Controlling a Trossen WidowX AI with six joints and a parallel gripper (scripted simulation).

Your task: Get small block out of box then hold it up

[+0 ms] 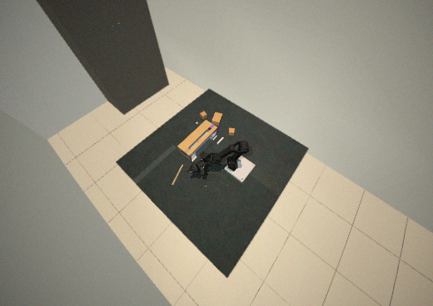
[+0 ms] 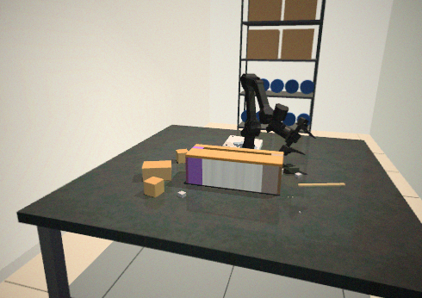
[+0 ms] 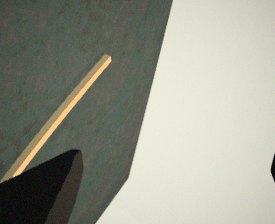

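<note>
1. Jaws [image 1: 195, 173] [image 2: 309, 145]: wide apart, nothing between them; raised above the counter [image 1: 230, 228] [image 2: 172, 222] [image 3: 38, 50].
2. Stick, 1, thin, tan [image 1: 177, 175] [image 2: 321, 184] [image 3: 63, 117]: lying flat beyond the box's end. Judged step in hand: take it up as a pushing tool.
3. Handling, advised: shift across until the stick lies midway between the 2 fingers, turn to match its length, descend level, then close. In the wrist view it runs slantwise beside 1 finger, so a straight descent would probably miss or knock it.
4. Grip, advised: nearer 1 end, leaving reach for the shelf; a loose hold may let it swivel.
5. Box, 1, orange-topped [image 1: 194, 139] [image 2: 234, 157]: upright, 1 slot along the top, purple at 1 end. Which end is the pocket cannot be told; settle that before pushing.
6. Task's block, 1: presumably on the shelf inside; not made out for certain.
7. Surface: dark, mottled, square-edged; 3 orange blocks [image 1: 216, 118] [image 2: 157, 170] near the purple end, and small pale bits about.
8. Room: plain pale walls, cream tiled floor [image 1: 300, 228]; 1 dark rack [image 2: 282, 22] with brown cartons and blue rounds.
</note>
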